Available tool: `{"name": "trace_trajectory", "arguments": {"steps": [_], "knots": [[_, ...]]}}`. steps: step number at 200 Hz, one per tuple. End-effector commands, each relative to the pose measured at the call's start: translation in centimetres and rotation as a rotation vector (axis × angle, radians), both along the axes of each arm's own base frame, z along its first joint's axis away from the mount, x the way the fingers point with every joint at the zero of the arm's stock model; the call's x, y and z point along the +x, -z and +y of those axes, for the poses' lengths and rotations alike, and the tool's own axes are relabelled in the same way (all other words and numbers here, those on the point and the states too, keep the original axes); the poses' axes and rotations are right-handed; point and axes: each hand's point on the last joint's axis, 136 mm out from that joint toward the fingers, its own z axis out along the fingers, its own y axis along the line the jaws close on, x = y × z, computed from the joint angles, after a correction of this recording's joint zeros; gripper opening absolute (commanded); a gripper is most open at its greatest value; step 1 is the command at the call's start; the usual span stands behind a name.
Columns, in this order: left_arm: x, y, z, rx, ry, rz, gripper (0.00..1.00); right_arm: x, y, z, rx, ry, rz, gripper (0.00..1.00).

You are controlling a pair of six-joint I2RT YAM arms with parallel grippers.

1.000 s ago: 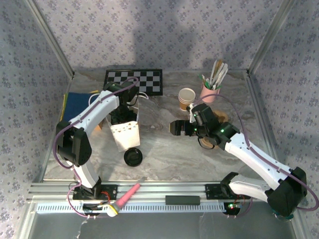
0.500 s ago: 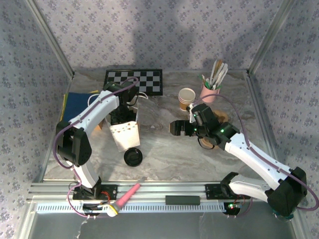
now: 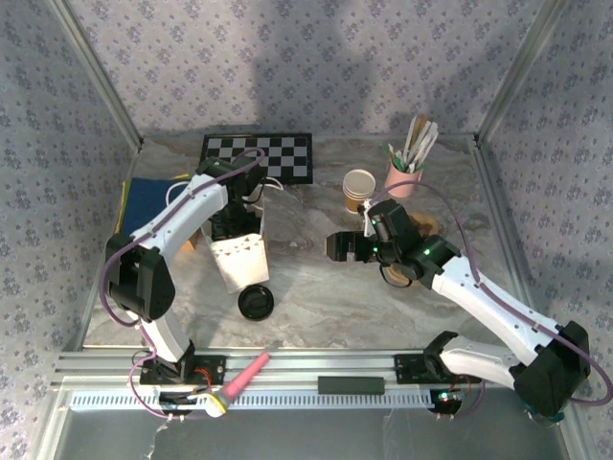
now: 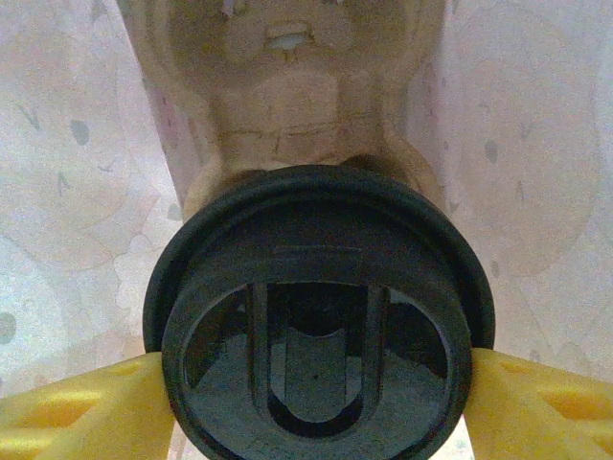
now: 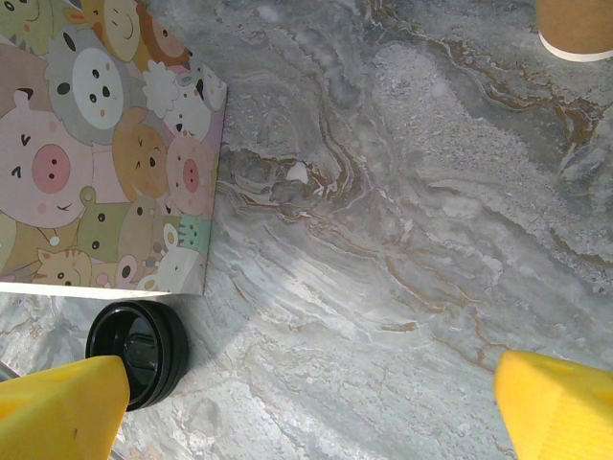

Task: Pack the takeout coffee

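Watching from tableside | takeout coffee [image 4: 316,316], black-lidded, sat inside the paper bag [image 3: 239,259] | left gripper [image 4: 316,407] partly open, touched it on both sides, grip or mere contact unclear | right gripper [image 5: 306,402] gaped wide, empty, above the table [image 5: 402,240]

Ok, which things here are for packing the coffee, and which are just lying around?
For the job: black-lidded coffee cup, cartoon animal bag.
Just lying about: loose black lid, stack of paper cups, pink cup of utensils, checkerboard, blue mat.
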Motion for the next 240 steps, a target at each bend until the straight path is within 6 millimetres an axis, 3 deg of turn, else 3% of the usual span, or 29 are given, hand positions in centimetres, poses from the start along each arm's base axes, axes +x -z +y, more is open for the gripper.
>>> {"name": "trace_trajectory", "arguments": {"steps": [1,240], "knots": [[-0.19,-1.65,0.54,-0.003,-0.023,-0.025,0.77,0.08,-0.67,0.12,0.007,0.008,-0.008,1.0],[-0.45,-2.16,0.56,-0.011,-0.027,-0.035,0.77,-0.2,-0.76,0.01,0.006,0.011,-0.012,1.0]]}}
